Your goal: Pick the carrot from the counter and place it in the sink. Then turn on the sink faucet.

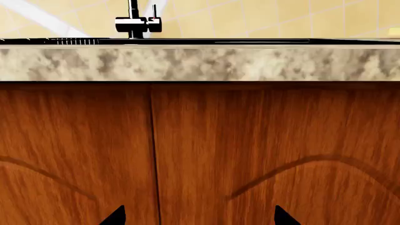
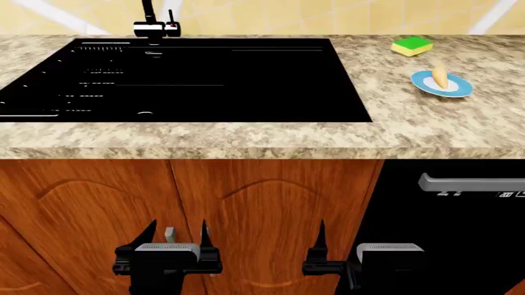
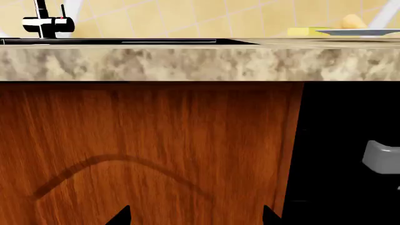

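The carrot [image 2: 441,77] lies on a small blue plate [image 2: 456,89] on the granite tabletop [image 2: 394,123], to the right of the black sink [image 2: 246,80] and just in front of the green-and-yellow sponge [image 2: 412,45]. The sink faucet [image 2: 152,24] stands at the basin's far left rim, its red-marked lever beside the spout. Both arms hang low before the wooden cabinet doors [image 2: 246,215] — well below the tabletop edge. The left gripper [image 2: 174,232] has its fingers spread apart and holds nothing; the right gripper [image 2: 348,246] is likewise parted and empty, near the black appliance front [image 2: 459,215] with its grey handle.
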Tool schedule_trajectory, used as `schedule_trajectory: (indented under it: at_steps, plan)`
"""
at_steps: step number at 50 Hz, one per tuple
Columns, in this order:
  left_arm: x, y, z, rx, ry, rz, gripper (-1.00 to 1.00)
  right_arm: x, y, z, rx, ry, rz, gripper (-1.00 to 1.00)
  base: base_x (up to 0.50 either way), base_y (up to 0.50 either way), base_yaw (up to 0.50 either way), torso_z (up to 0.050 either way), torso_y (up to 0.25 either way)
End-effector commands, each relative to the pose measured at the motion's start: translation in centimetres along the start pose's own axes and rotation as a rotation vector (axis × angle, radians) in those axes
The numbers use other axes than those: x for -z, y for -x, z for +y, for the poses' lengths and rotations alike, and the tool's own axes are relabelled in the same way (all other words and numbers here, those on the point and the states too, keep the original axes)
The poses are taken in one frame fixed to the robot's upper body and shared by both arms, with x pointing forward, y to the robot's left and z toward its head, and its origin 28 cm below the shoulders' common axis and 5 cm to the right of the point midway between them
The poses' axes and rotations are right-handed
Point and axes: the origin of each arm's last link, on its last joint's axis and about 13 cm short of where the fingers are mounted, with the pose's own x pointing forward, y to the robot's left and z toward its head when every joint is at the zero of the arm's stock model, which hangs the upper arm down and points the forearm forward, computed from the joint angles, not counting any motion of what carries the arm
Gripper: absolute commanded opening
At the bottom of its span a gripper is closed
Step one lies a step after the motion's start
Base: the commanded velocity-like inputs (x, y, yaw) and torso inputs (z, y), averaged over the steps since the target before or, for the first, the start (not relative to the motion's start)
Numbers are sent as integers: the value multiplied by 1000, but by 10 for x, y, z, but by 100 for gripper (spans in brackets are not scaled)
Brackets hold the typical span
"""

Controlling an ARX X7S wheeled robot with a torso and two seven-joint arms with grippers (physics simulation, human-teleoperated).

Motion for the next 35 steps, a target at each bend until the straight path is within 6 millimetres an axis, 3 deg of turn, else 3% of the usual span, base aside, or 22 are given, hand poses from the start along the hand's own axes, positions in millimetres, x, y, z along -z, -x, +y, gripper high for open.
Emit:
schedule_trajectory:
  at_steps: [1, 3, 7, 8, 9, 12, 13, 14, 16, 24, 35]
  plan:
    - [-4, 1, 1, -5, 22, -14, 100, -3, 0, 1, 7, 14, -7, 100, 0, 0, 0, 0, 0]
    - [-6, 1, 1, -12, -2, -22, 100, -5, 0, 0, 22, 21, 2, 100, 0, 0, 0, 0, 0]
    - [-33, -14, 3, 10, -62, -20, 100, -36, -7, -8, 30, 67, -57, 100, 0, 0, 0, 0, 0]
    - [-55, -21, 6, 39, -43, -18, 100, -61, -14, -10, 17, 75, -90, 100, 0, 0, 0, 0, 0]
    - [-61, -22, 7, 43, -53, -12, 100, -67, -16, -10, 10, 72, -92, 100, 0, 0, 0, 0, 0]
    - [-111, -36, 9, 119, -27, -34, 100, -109, -33, -12, -43, 59, -121, 100, 0, 0, 0, 0, 0]
    - [-117, -38, 9, 128, -9, -31, 100, -112, -34, -13, -43, 58, -123, 100, 0, 0, 0, 0, 0]
    - [-153, -50, 14, 121, 0, -78, 100, -152, -45, -16, -59, 61, -191, 100, 0, 0, 0, 0, 0]
    - [-169, -49, 16, 121, 0, -57, 100, -165, -47, -17, -70, 71, -152, 100, 0, 0, 0, 0, 0]
    - [-212, -39, 17, 118, -20, -103, 100, -208, -41, -23, -65, 87, -197, 100, 0, 0, 0, 45, 0]
    - [-248, -32, 16, 124, -22, -162, 100, -244, -35, -24, -71, 108, -269, 100, 0, 0, 0, 50, 0]
